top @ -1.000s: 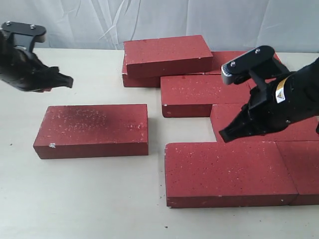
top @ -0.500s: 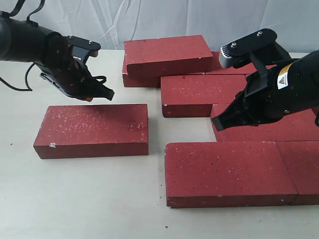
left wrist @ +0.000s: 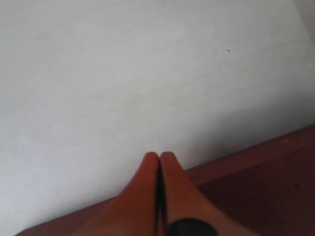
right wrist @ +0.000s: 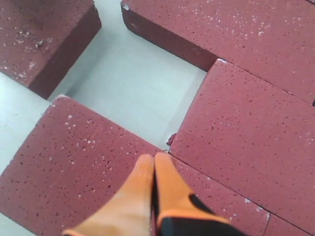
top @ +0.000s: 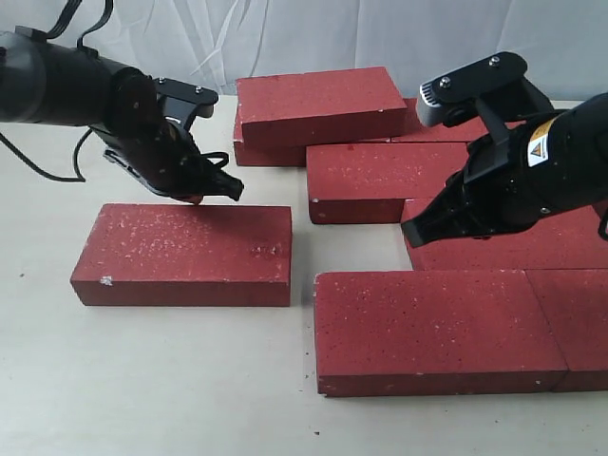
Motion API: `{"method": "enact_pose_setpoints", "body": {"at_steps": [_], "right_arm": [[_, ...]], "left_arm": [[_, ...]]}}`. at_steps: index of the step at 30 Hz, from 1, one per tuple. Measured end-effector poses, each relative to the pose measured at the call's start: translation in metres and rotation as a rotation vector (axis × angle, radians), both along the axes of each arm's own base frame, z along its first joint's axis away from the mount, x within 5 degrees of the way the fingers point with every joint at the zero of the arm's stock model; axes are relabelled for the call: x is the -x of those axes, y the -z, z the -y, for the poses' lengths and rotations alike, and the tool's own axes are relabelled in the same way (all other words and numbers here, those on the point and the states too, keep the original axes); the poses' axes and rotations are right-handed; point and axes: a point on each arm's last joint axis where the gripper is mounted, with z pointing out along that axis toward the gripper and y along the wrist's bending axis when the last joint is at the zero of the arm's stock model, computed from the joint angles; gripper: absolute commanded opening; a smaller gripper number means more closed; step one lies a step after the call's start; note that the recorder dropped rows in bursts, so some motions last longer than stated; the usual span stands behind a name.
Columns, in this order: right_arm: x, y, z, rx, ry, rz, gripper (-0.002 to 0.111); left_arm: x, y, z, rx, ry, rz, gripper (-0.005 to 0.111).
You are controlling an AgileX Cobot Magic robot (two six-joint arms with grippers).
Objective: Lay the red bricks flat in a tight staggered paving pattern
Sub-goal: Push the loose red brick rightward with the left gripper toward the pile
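At least 8 bricks (top: 389,176) can be counted on the desk (top: 190,389), with 2 grippers over them. 7 bricks sit in a cluster on the desk's right half. 2 lie end to end along the front edge, 2 are staggered behind them, and further back 1 top brick (top: 321,103) rests on another, with 1 more partly hidden behind. The lone brick (top: 180,249) lies flat on the left half, its right end near the front row but apart from it, with bare desk between.

The left gripper (top: 226,190) is at the far long edge of the lone brick, near the middle of its length. In the left wrist view its orange fingers (left wrist: 147,184) are pressed together, with nothing between them. Their tips sit on the line where brick meets desk, and contact cannot be told.

The right gripper (top: 425,231) hangs over the cluster by the left end of the 2nd-row brick. Its fingers (right wrist: 140,184) are also pressed together and hold nothing. Their tips are above the seam where 2 bricks meet, just beside a bare patch of desk.
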Motion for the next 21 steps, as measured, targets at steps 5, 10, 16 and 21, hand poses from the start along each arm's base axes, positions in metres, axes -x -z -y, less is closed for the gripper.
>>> {"method": "enact_pose_setpoints", "body": {"at_steps": [5, 10, 16, 21], "right_arm": [[0.0, 0.0, 0.0, 0.0, 0.0, 0.0, -0.001], [0.0, 0.0, 0.0, 0.0, 0.0, 0.0, -0.001], [0.001, 0.0, -0.003, -0.013, -0.04, -0.006, -0.001], [0.003, 0.0, -0.007, -0.054, -0.06, -0.024, -0.001]], "left_arm": [[-0.01, -0.014, -0.018, 0.022, -0.07, 0.03, 0.0], [-0.011, -0.047, -0.069, -0.037, -0.171, 0.033, 0.0], [0.027, -0.041, -0.125, -0.112, -0.294, -0.136, 0.0], [0.052, -0.015, -0.129, -0.071, -0.312, -0.274, 0.0]]}}
